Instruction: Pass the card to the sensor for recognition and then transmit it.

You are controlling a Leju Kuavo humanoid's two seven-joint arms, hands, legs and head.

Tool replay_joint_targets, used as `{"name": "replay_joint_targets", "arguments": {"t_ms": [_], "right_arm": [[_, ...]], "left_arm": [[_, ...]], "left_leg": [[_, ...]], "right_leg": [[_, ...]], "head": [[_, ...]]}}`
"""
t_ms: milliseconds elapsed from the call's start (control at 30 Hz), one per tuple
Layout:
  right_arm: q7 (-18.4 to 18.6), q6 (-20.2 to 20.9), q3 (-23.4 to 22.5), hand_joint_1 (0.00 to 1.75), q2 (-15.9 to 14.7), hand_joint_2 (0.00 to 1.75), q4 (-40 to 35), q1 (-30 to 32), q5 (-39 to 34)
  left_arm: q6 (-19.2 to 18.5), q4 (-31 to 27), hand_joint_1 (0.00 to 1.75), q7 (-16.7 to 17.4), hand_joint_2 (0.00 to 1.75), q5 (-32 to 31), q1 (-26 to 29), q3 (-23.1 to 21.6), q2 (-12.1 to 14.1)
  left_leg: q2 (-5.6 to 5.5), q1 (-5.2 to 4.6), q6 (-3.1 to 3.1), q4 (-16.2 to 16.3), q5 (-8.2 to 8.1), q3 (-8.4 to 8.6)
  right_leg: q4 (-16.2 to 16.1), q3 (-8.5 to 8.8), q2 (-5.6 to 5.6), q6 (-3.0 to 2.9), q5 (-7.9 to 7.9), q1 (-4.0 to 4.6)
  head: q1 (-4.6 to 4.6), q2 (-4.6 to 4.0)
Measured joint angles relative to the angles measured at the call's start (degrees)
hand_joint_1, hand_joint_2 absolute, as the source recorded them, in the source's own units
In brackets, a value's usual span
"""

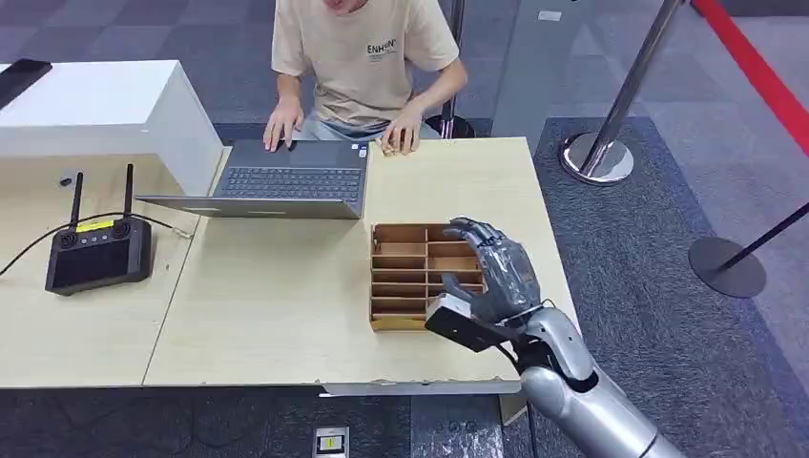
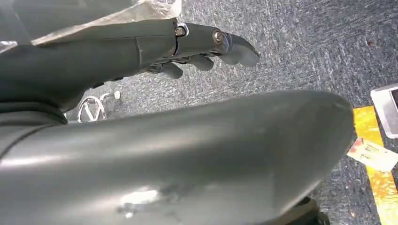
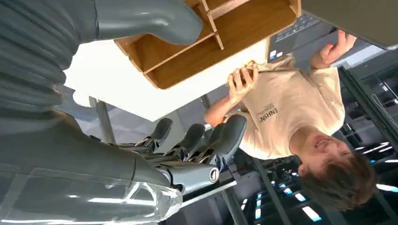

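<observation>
The right hand (image 1: pixel 496 272) hovers over the right side of the wooden rack (image 1: pixel 405 277), which sits near the right end of the table (image 1: pixel 277 296). Its fingers (image 1: pixel 474 232) are apart and lightly curled, reaching toward the far end of the rack, and they hold nothing. From the right wrist view the same fingers (image 3: pixel 220 140) hang loose, with the rack's compartments (image 3: pixel 187 51) on the thumb side of the palm.

A small yellowish card can be made out under the person's fingers at the far edge of the table. The slots of the rack that can be seen look bare, and the hand covers the near-right ones, so another card may lie under it; I cannot tell. No sensor can be picked out among the things on the table.

The rack's long axis runs from near to far, and its dividers cross it from left to right, so a card lying in a slot would probably lie with its length left to right. The right hand is directly above the rack, so my judgement is that the pick falls to it, straight down.

The left hand (image 2: pixel 202 47) hangs low over the carpet, fingers stretched out with nothing between them, well away from the rack.

On the far side a person (image 1: pixel 367 57) sits at a laptop (image 1: pixel 286 181). A black controller (image 1: pixel 95 253) lies on the left.
</observation>
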Motion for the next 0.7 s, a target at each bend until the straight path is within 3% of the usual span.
{"name": "replay_joint_targets", "arguments": {"t_ms": [333,700], "right_arm": [[-0.2,-0.5,0.2,0.91,0.0,1.75,1.2,-0.1,-0.8],[-0.3,-0.8,0.2,0.89,0.0,1.75,1.2,-0.1,-1.0]], "left_arm": [[0.0,0.0,0.0,-0.2,0.0,0.0,0.0,0.0,0.0],[0.0,0.0,0.0,-0.2,0.0,0.0,0.0,0.0,0.0]], "left_leg": [[0.0,0.0,0.0,0.0,0.0,0.0],[0.0,0.0,0.0,0.0,0.0,0.01]], "right_leg": [[0.0,0.0,0.0,0.0,0.0,0.0],[0.0,0.0,0.0,0.0,0.0,0.0]], "head": [[0.0,0.0],[0.0,0.0]]}}
